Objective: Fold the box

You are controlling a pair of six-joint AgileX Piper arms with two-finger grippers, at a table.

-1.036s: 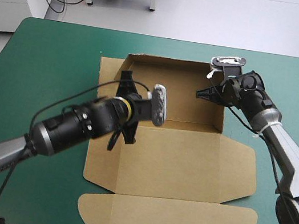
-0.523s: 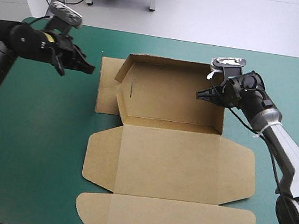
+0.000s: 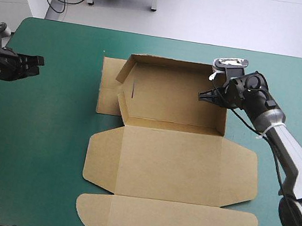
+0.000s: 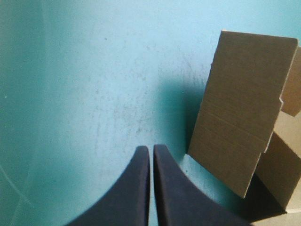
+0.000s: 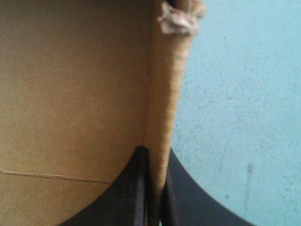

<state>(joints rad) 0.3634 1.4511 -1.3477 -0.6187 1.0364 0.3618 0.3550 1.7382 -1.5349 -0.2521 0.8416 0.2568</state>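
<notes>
Pinching the box (image 3: 172, 158) at its right wall, right gripper (image 3: 202, 95); left gripper (image 4: 151, 149) closed, apart.

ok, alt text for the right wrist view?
The right pincer is shut on the upright side wall of the brown box, one black finger inside, one outside. Teal-green cover lies beyond the wall.

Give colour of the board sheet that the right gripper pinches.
Plain brown, unprinted: the cut-board box; the high view shows it best.
</notes>
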